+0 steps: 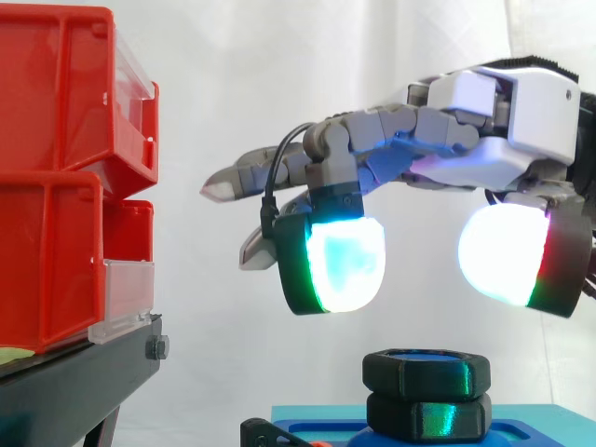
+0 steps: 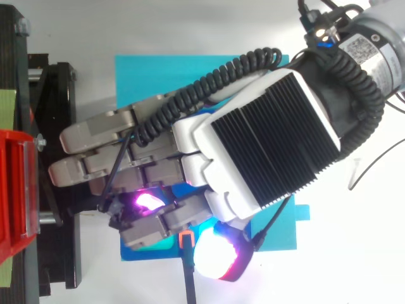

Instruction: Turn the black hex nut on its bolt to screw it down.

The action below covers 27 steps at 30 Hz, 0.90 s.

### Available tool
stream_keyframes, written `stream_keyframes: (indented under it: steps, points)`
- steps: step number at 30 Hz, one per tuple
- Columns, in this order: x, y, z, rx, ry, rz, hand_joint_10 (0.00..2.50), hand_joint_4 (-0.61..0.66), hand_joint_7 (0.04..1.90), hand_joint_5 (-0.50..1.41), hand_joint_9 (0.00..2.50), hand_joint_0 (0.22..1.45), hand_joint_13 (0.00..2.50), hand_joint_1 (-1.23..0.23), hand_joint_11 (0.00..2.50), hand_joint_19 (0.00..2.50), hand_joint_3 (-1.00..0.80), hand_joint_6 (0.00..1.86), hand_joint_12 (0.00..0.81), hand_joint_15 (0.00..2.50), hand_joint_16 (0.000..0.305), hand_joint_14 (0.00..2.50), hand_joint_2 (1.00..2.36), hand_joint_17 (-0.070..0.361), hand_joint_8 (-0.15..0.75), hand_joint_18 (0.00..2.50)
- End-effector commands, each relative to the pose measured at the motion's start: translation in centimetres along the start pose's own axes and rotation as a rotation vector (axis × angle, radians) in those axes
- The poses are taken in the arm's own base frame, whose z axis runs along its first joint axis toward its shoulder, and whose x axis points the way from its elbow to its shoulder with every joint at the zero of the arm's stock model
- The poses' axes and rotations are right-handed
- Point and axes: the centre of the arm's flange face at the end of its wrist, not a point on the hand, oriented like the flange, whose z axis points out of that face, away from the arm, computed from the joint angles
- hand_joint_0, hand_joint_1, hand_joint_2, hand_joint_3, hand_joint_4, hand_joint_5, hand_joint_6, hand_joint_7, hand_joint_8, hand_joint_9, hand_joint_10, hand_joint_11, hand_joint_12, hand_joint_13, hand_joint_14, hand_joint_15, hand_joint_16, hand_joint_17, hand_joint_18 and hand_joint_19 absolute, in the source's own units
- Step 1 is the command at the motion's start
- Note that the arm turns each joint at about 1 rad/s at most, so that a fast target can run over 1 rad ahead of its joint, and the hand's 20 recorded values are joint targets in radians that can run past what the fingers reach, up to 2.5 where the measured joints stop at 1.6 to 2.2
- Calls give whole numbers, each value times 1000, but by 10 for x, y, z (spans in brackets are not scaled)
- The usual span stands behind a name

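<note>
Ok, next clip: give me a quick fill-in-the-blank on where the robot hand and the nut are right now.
1. The robot hand hangs ___ the black hex nut, with a gap between them.
2. That nut sits over a flat plastic base coloured ___.
3. The stacked plastic bins on the black stand are ___ in colour.
Missing words: above; blue; red.

Glossy black nut, red plastic bins

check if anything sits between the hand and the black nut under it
Nothing visible does. In the side view the hand hangs above the black nut, and only open air lies between its glowing fingers and the nut's top.
</note>
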Motion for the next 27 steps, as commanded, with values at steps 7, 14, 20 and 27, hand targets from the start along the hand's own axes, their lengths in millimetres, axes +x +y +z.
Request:
stream_keyframes:
  steps: [7,14,20,27]
  points:
    - [-74,20,-39,8,71,25,9,227,1478,-97,678,475,307,-317,233,256,-500,507,323,40,41,0,1000,92,300,28]
    - [-98,53,-87,51,85,-6,9,217,1492,-101,683,484,322,-317,237,261,-500,521,322,49,39,1,1000,89,294,12]
    - [-99,88,-141,153,60,-34,9,210,1501,-101,685,498,340,-326,245,265,-500,524,314,66,37,1,1000,84,293,9]
    - [-86,82,-146,294,55,26,9,205,1504,-102,699,507,351,-336,243,268,-500,524,308,70,36,1,1000,81,291,14]
